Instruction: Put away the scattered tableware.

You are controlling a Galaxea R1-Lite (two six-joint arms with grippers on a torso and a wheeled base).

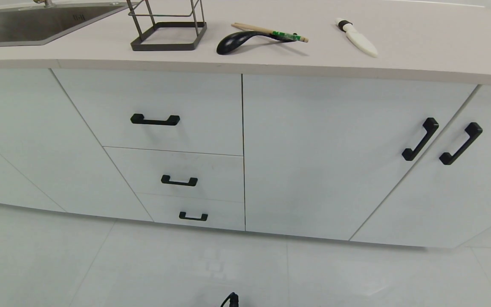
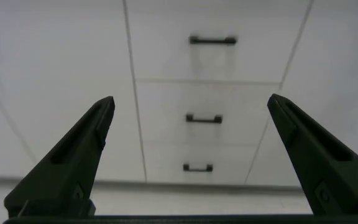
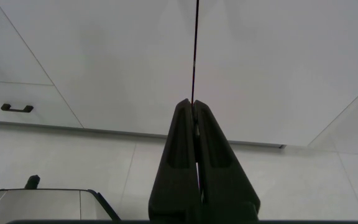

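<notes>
The left gripper (image 2: 191, 101) is hanging low before the cabinets, its fingers spread wide, facing a stack of three shut drawers (image 2: 202, 118). The right gripper (image 3: 193, 104), fingers pressed together, is pointing at the cabinet doors (image 3: 260, 62) further right. Beyond, on the counter (image 1: 420, 47), chopsticks (image 1: 267, 30) are resting across a black spoon (image 1: 232, 42). A white knife (image 1: 358, 39) is lying well to their right, a wire rack (image 1: 164, 44) is standing just left, and the sink (image 1: 36, 25) is sitting far left.

Counter (image 1: 424, 51): rack (image 1: 164, 46) left, chopsticks (image 1: 267, 30) on spoon (image 1: 230, 44), knife (image 1: 358, 39) right.
</notes>
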